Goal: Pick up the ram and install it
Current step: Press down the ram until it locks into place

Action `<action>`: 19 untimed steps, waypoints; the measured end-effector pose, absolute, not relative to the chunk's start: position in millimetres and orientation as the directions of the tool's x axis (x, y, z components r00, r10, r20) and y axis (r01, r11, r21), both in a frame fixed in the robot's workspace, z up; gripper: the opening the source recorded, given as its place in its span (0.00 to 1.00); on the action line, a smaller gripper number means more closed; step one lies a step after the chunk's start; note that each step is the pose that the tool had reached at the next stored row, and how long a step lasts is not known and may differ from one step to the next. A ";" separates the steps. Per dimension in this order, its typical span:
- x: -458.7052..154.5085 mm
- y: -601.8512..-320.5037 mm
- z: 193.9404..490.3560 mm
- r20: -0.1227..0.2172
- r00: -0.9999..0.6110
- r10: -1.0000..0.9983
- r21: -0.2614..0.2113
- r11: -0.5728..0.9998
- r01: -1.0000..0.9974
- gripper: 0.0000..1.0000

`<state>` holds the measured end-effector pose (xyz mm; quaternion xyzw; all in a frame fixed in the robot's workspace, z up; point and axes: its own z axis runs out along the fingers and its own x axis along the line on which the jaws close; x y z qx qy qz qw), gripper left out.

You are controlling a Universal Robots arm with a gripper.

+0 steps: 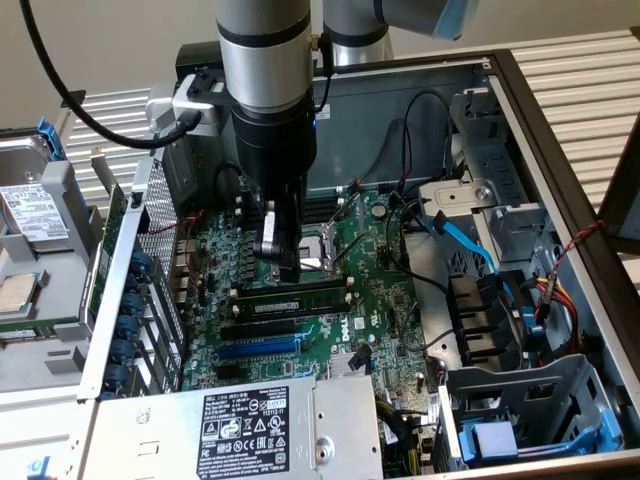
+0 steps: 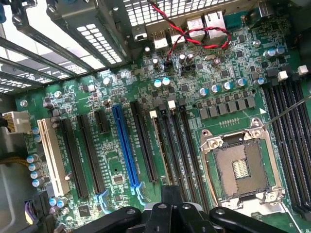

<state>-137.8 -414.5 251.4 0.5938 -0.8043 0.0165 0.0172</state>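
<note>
The fingers were drawn close together with nothing visible between them, and the gripper point(image 1: 282, 268) hung tip-down over the one ram point(image 1: 295, 297), a dark-green stick that stood on edge in the memory slot farthest from the CPU socket point(image 1: 318, 252) on that side. The fingertips were just above, or perhaps resting on, the stick's top edge around the middle of its length; whether they touched it could not be told. The pick-up looked finished and the step in hand seemed to be the seating, the closed fingers serving as a pusher rather than a clamp. Seating it would probably call for straight, even downward pressure along the stick's length, so that it would not tilt in the slot and the end clips could latch. In the wrist view the gripper point(image 2: 170, 194) sat over the black memory slots point(image 2: 177, 145) beside the socket, about three of them on that side, with at least three more point(image 2: 286, 126) on the other side. Beyond them lay one blue expansion slot point(image 2: 125, 145), one white slot point(image 2: 51, 155) and one open socket, all on a single motherboard point(image 1: 385, 300) inside one open case point(image 1: 560, 150).
</note>
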 end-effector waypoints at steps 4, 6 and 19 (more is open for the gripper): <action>-137.8 -414.5 251.4 0.082 -0.314 -0.946 -0.032 0.312 -0.949 0.11; -137.9 -414.5 251.3 0.097 -0.325 -0.941 -0.041 0.322 -0.946 0.11; -137.8 -414.5 251.4 0.101 -0.472 -0.876 -0.043 0.470 -0.881 0.11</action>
